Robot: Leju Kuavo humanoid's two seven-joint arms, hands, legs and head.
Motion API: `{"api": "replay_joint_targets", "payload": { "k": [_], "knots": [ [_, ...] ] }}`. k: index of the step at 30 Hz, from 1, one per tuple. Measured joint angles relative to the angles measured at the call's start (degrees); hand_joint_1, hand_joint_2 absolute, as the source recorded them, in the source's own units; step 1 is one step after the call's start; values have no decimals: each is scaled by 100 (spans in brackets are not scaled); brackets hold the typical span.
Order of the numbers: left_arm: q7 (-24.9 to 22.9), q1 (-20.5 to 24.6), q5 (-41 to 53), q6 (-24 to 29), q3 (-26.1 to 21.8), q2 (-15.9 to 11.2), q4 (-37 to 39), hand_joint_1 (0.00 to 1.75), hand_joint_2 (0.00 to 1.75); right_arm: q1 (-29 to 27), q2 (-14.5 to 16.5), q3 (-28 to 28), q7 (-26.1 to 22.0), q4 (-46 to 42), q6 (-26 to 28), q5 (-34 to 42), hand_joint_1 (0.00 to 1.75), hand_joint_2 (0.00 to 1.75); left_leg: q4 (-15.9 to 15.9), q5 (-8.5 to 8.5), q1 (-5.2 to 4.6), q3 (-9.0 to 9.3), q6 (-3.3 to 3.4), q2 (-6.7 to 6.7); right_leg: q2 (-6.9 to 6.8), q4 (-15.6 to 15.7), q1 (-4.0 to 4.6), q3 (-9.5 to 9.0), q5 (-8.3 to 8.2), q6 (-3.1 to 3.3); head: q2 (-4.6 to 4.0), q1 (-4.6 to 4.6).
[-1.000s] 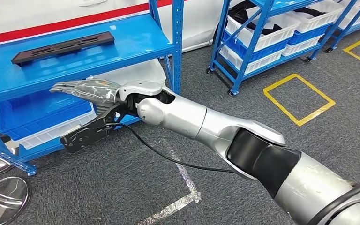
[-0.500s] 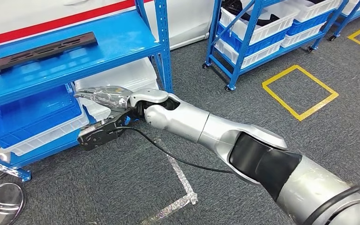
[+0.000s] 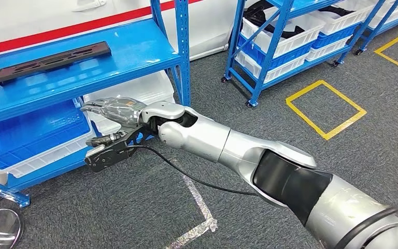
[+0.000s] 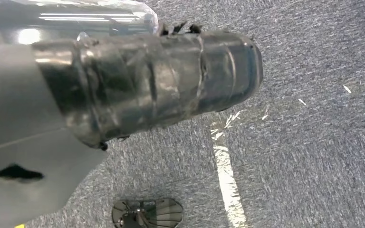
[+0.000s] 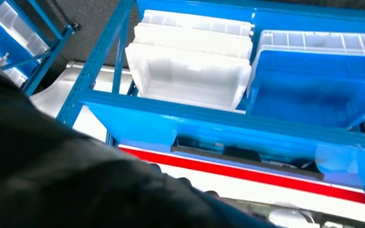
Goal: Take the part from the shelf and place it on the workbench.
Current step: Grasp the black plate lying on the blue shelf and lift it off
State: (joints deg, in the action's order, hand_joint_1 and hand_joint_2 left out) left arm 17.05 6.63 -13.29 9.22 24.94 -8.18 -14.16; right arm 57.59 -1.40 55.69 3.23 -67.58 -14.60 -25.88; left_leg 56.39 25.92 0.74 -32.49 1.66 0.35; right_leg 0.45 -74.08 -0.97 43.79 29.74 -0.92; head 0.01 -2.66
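The part (image 3: 52, 62) is a long, flat, dark bar lying on the blue shelf (image 3: 124, 52) at the upper left. My right hand (image 3: 111, 130) reaches in front of the rack, lower than the shelf board and to the right of the part, not touching it. Its fingers are apart with nothing between them. In the right wrist view the part (image 5: 218, 153) appears as a dark strip along the shelf board, and my right hand (image 5: 52, 180) is a dark blur. My left hand (image 4: 147, 85) hangs over the grey carpet, its fingers hidden.
A blue bin (image 3: 36, 129) and a white bin (image 3: 129, 91) sit on the lower shelf behind my right hand. A second blue rack (image 3: 290, 36) with bins stands to the right. A black cable (image 3: 186, 176) hangs from my right arm; silver tape (image 3: 197, 207) and a yellow tape square (image 3: 325, 109) lie on the floor.
The whole head view has shifted, so the camera has moved. My right hand sits a little further right of the part than before, and it holds nothing throughout.
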Motion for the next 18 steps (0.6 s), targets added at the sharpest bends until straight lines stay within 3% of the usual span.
{"api": "replay_joint_targets", "payload": {
  "k": [2,4,9,11,13,14,15,16,18],
  "knots": [
    [3,-4,0,6,0,3,0,0,0,-4,-4,0,1,0,-1,-10,0,0,80,94,45,28,-68,-7,-28,608,-51,-231,-397,-61,0,-1],
    [11,0,8,17,0,-4,2,0,0,10,-8,1,2,-9,-11,-22,0,0,189,207,47,9,-168,-15,-47,1172,-60,-497,-582,-62,0,-1],
    [53,7,39,41,0,-1,4,0,0,19,-7,2,17,-54,-26,-108,0,0,298,355,50,17,-307,4,-7,1299,-42,-634,-456,167,1,9],
    [63,13,38,60,0,1,4,0,0,24,-4,2,16,-78,-27,-121,0,0,817,541,53,-249,-326,2,-3,1323,-43,-731,-405,238,0,14],
    [72,6,38,74,0,1,4,0,0,13,-4,2,16,-86,-38,-119,0,0,1577,720,49,-740,-324,0,4,1339,-13,-835,-333,276,-1,16],
    [85,-5,38,78,0,3,4,0,0,3,-4,2,19,-91,-51,-116,0,0,1805,699,45,-942,-313,0,13,1342,6,-894,-289,284,-1,16],
    [104,-16,38,80,0,5,4,0,0,-4,-4,2,24,-99,-66,-111,0,0,1820,556,38,-1051,-288,-2,25,1344,26,-961,-238,289,0,16],
    [128,-24,39,81,0,7,4,0,0,-7,-4,2,28,-114,-82,-105,0,0,1608,305,22,-1047,-248,-6,38,1346,46,-1040,-183,290,0,16],
    [168,-29,40,83,0,3,5,0,0,-4,-6,2,35,-146,-107,-97,0,0,910,-233,-30,-850,-119,-22,53,1376,71,-1194,-71,286,0,13]
  ]
}}
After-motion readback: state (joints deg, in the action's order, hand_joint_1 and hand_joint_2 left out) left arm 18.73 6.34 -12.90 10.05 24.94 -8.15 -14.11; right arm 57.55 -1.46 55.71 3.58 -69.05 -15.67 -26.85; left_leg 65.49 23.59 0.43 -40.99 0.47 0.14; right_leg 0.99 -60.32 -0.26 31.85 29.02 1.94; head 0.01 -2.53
